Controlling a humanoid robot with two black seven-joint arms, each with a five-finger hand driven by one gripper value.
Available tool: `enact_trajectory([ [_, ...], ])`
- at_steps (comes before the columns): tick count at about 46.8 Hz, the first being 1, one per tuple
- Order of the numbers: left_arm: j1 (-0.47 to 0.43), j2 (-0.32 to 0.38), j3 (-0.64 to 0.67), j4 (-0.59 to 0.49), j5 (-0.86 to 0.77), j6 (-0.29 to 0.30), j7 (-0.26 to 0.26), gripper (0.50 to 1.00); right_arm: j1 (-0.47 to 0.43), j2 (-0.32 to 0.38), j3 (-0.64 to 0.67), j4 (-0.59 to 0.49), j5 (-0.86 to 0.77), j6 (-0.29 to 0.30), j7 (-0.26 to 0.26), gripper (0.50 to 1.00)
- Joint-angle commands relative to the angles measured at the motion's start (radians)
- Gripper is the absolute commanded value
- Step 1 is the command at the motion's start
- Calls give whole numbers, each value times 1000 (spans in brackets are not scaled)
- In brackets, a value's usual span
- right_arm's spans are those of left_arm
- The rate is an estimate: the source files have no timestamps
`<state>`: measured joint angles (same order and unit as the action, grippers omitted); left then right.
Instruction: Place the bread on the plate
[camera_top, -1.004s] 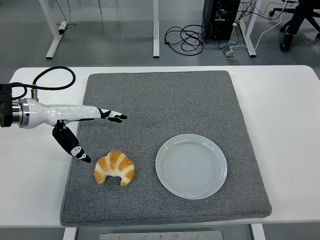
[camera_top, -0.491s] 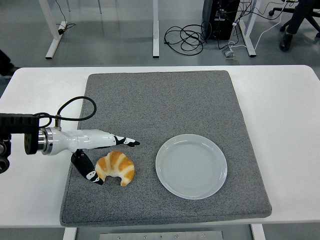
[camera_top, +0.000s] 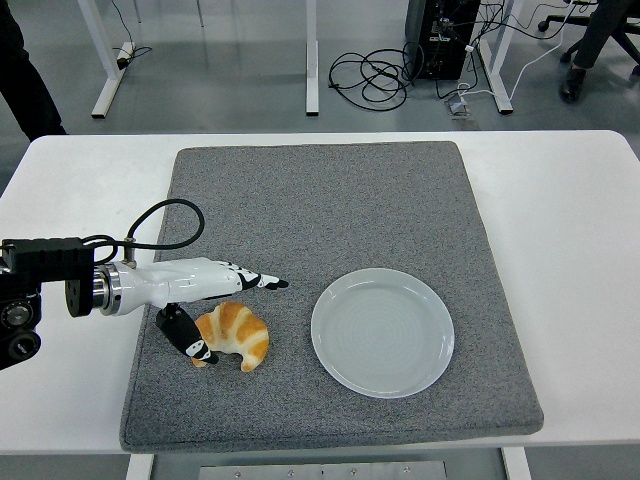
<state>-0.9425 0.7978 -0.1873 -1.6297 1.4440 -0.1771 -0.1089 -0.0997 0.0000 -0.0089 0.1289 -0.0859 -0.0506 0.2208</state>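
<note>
Bread (camera_top: 232, 335) lies on the grey mat (camera_top: 330, 200), left of the empty plate (camera_top: 382, 331). Left hand (camera_top: 215, 310) straddles it, fingers spread, thumb touching, not yet clenched. Gripping, lifting and placing remain.

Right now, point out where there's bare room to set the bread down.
The plate is empty, and the grey mat is bare behind and right of it. It is crowded only at the front left, where the left hand brackets the croissant.
</note>
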Motion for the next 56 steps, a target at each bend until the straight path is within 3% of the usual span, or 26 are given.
enact_trajectory([
  [1, 4, 0, 0, 2, 9, 2, -2, 969, 0, 0, 0, 0, 0, 0, 0, 1000],
  [56, 25, -32, 0, 41, 16, 45, 2, 958, 0, 0, 0, 0, 0, 0, 0, 1000],
])
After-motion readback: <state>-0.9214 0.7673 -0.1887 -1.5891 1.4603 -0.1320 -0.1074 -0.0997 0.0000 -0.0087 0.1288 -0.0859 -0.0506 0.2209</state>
